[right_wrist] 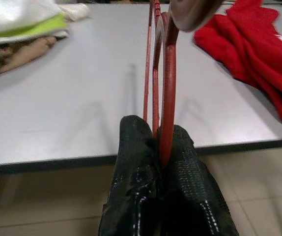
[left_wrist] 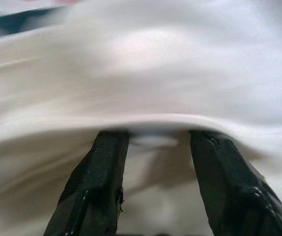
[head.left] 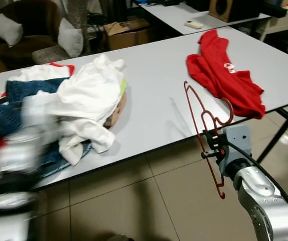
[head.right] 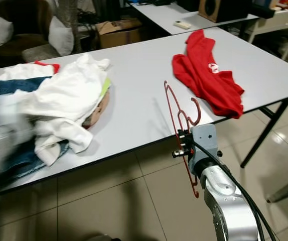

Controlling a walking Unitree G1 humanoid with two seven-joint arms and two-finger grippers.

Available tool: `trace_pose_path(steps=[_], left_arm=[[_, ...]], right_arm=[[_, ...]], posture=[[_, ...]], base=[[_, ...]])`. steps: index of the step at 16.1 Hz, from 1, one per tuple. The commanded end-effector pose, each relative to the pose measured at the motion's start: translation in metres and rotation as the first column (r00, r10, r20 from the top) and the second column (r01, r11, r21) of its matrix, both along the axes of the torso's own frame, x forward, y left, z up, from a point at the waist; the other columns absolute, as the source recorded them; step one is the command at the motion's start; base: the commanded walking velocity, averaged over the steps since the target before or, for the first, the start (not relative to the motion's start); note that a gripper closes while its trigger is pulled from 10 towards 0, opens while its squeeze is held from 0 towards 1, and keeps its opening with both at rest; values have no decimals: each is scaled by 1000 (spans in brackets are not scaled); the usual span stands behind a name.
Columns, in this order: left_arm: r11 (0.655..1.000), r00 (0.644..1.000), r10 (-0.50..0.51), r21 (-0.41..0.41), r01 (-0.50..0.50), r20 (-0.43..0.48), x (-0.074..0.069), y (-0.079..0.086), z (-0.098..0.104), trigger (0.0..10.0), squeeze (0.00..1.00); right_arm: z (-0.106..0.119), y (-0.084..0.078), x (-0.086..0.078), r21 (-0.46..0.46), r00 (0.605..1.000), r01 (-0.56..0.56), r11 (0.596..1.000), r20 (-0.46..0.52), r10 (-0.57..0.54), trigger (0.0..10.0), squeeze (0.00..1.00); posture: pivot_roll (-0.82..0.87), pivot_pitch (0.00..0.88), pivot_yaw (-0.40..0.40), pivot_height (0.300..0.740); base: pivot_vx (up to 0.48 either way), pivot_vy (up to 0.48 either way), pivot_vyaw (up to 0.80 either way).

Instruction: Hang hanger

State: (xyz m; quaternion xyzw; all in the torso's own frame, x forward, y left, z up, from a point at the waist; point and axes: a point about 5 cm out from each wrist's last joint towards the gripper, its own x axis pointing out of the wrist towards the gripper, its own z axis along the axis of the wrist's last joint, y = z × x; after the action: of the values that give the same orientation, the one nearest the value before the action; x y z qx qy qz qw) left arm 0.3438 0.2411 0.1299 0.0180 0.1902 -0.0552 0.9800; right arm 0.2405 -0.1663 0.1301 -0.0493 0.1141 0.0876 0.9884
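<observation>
A: Surface? 
B: One long pale grey table (head.left: 154,95) with a dark edge and black legs, on a floor (head.left: 134,201) of large beige tiles. A second table (head.left: 184,15) of the same kind stands behind its far edge, carrying a remote control (head.left: 193,24) and a wooden speaker box (head.left: 229,9).

A: Rest of the room? 
B: A cardboard box (head.left: 126,32) sits on the floor beyond the far edge. Past the far left corner, a dark armchair (head.left: 31,30) holds white cushions (head.left: 69,37).

A: Items on the table? 
B: A red shirt (head.left: 224,75) lies crumpled towards the right end, reaching the near edge. A heap of clothes (head.left: 58,110) covers the left end: a white garment (head.left: 91,95) on top, jeans (head.left: 13,108) beneath, some red cloth at the left edge.

A: The hanger? 
B: The red hanger (head.left: 204,135) is off the table, held in the air just in front of the near edge, right of centre, roughly upright with its hook towards the red shirt.

A: Right gripper? 
B: The right gripper (right_wrist: 160,147) has both black fingers pressed together on the hanger's thin bars, clamped tight.

A: Left gripper? 
B: The left gripper (left_wrist: 158,147) is at the heap, blurred in the head views. Its fingers (left_wrist: 99,182) stand apart, tips against white fabric, nothing pinched between them.
</observation>
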Motion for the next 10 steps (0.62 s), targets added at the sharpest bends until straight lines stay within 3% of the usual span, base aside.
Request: trace_pose_path(steps=[1,2,3,6,7,8,10], left_arm=[[996,996,-79,-32,80,36,8,-18,7,10000,0],[981,982,-179,-60,183,68,16,-49,9,10000,0],[968,968,-238,-60,243,83,20,-68,9,10000,0],[930,922,-349,-53,362,168,30,-106,18,10000,0],[892,879,-426,-59,447,214,31,-123,24,10000,0],[824,808,-542,-44,565,233,25,-144,26,10000,0],[795,779,-600,26,606,184,21,-151,17,10000,0]], right_arm=[[1,1,0,-3,1000,3,1000,4,-3,10000,0],[1,0,0,-3,1000,12,1000,9,-12,10000,0],[2,-1,0,-4,1000,20,1000,13,-20,10000,0],[3,-3,-2,-7,999,31,999,20,-31,10000,0],[4,-4,-2,-6,999,39,999,24,-39,10000,0],[4,-5,-3,-5,998,54,999,28,-53,10000,0],[3,-5,-3,-3,998,59,998,29,-59,10000,0]], posture=[[-127,0,119,740],[-133,0,123,740],[-141,0,129,740],[-148,0,135,740],[-148,0,135,740],[-151,0,145,740],[-151,0,145,740]], base=[[0,0,0],[0,0,0],[0,0,0],[0,0,0],[0,0,0],[0,0,0],[0,0,0]])
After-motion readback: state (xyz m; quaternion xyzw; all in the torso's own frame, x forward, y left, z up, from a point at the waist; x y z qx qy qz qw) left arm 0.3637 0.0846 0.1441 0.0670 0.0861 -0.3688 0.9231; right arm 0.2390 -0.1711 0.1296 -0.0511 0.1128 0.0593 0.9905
